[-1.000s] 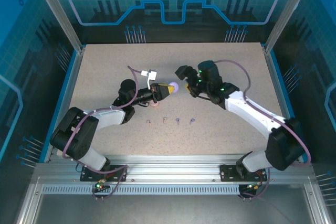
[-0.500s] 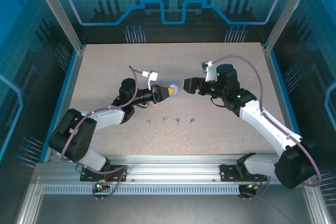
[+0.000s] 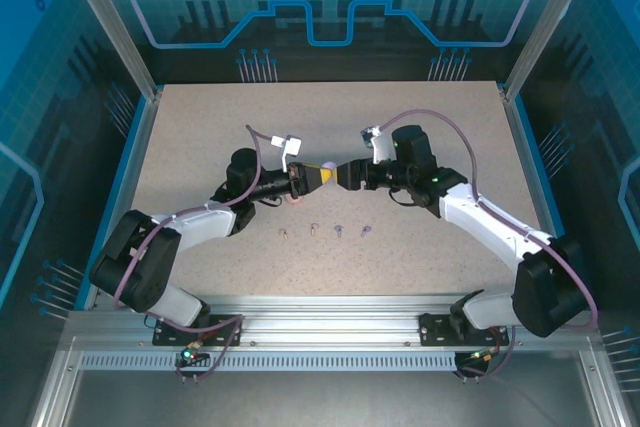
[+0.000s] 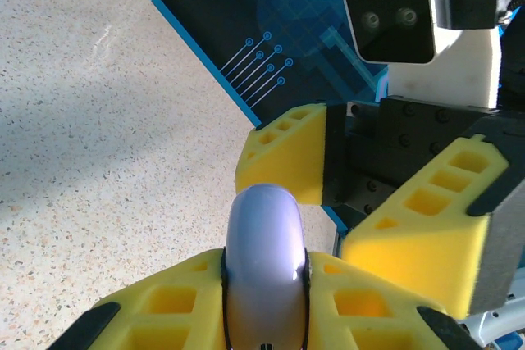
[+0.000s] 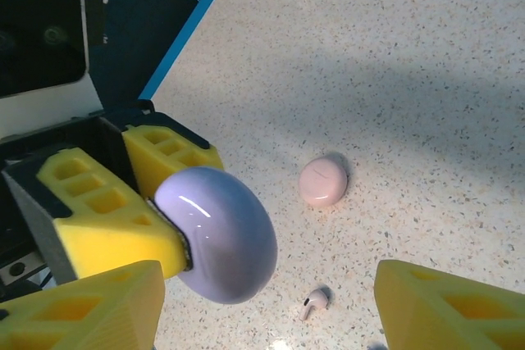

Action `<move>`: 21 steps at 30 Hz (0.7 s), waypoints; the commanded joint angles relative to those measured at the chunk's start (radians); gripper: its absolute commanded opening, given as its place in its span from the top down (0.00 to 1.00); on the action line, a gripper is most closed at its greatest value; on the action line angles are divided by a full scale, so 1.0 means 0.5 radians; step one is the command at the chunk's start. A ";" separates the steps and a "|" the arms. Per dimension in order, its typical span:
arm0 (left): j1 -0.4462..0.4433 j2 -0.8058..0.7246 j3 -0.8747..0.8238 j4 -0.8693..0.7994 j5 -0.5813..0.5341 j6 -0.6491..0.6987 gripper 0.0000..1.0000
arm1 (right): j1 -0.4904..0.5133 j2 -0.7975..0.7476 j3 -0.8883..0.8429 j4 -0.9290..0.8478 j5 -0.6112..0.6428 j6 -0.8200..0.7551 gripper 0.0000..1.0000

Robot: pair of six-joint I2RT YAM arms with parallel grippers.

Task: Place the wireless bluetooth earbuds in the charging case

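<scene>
My left gripper (image 3: 318, 176) is shut on a closed round purple charging case (image 4: 267, 256), held edge-on above the table. My right gripper (image 3: 348, 173) faces it nose to nose. In the right wrist view the right gripper (image 5: 267, 313) is open, its yellow fingers (image 5: 82, 309) wide apart, with the purple case (image 5: 221, 231) just ahead of them and untouched. A closed pink charging case (image 5: 324, 179) lies on the table below. The wireless bluetooth earbuds lie in a row: two pale pink (image 3: 284, 234) (image 3: 314, 229) and two purple (image 3: 339, 230) (image 3: 365, 230). One pink bud (image 5: 314, 301) shows under the right gripper.
The speckled table (image 3: 200, 137) is bordered by blue rails and glass walls. The left arm's cable loop and white connector (image 3: 290, 140) rise just behind the grippers. Open tabletop lies to the back and on both sides.
My right arm has swung left until its fingers are close to the held purple case, and its jaws have narrowed somewhat. The left arm and its grip have stayed still.
</scene>
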 commanded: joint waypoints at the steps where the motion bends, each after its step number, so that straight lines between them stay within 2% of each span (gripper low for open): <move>1: -0.005 -0.070 0.059 0.001 0.044 0.061 1.00 | 0.013 0.048 0.011 0.035 0.022 -0.028 0.32; 11: -0.007 -0.114 0.056 -0.004 0.065 0.057 1.00 | -0.078 0.138 -0.059 0.108 0.050 0.054 0.41; 21: -0.016 -0.141 0.047 -0.012 0.063 0.060 1.00 | -0.118 0.187 -0.087 0.152 0.018 0.106 0.45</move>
